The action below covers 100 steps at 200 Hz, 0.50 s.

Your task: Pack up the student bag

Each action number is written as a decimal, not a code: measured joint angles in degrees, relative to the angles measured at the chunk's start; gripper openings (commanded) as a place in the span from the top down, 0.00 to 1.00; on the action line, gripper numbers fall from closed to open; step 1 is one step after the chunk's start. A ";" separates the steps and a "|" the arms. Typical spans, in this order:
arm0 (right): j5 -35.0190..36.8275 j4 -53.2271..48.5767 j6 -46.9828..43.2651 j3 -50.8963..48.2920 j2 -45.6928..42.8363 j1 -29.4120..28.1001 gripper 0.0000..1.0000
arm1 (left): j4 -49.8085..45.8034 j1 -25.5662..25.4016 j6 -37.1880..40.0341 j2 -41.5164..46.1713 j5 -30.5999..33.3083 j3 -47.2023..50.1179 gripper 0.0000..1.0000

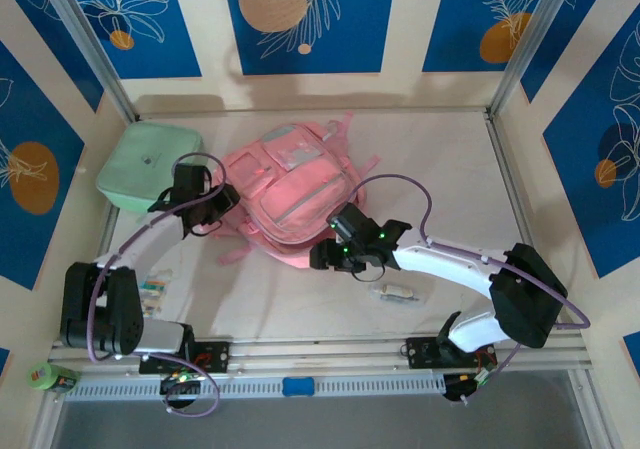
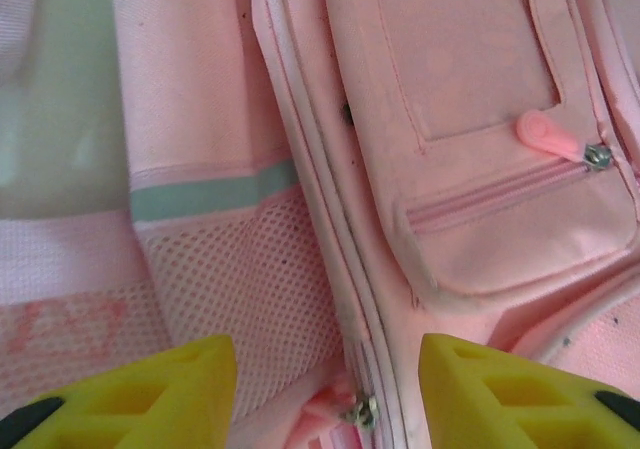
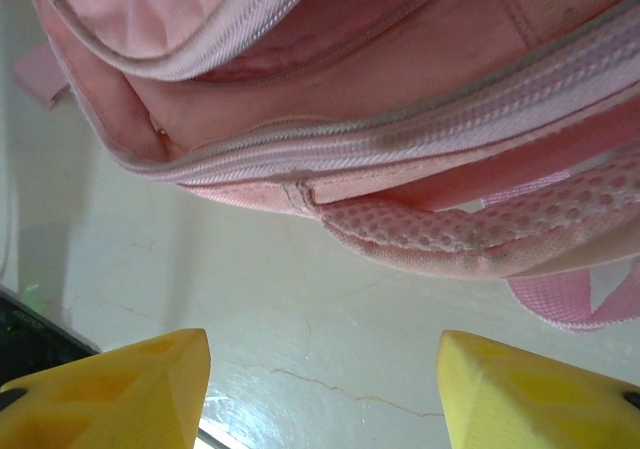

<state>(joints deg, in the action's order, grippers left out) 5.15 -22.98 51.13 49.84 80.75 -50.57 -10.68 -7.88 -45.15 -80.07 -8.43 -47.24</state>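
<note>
The student bag (image 1: 290, 184), a soft pink backpack, lies flat in the middle of the table. My left gripper (image 1: 207, 207) is at the bag's left side. In the left wrist view the left gripper (image 2: 328, 389) is open, and its yellow fingers (image 2: 170, 394) straddle the main zip with its small metal slider (image 2: 362, 409). A pink mesh side pocket (image 2: 250, 279) and a front pocket with a pink zip pull (image 2: 545, 134) lie ahead. My right gripper (image 1: 335, 247) is at the bag's near edge. It (image 3: 325, 389) is open over bare table, just short of a padded mesh strap (image 3: 450, 234).
A mint-green lidded box (image 1: 145, 164) sits against the left wall beside the bag. A small pale item (image 1: 398, 291) lies on the table near the right arm. Small items (image 1: 155, 287) lie by the left arm. The metal rail (image 1: 320, 354) runs along the near edge.
</note>
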 measured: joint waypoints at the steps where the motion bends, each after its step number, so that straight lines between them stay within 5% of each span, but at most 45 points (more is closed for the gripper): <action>1: 0.04 0.04 0.07 0.00 0.00 0.00 0.38 | 0.31 0.07 -0.13 -0.33 -0.17 0.02 0.52; 100: 0.50 2.64 1.64 -0.04 0.22 0.87 0.37 | 16.33 0.66 -8.15 -9.14 -5.07 3.48 0.70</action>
<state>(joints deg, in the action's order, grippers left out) 5.65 -20.34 52.77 49.80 80.97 -49.69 5.65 -7.22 -53.30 -89.21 -13.50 -43.77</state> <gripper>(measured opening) 0.630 0.297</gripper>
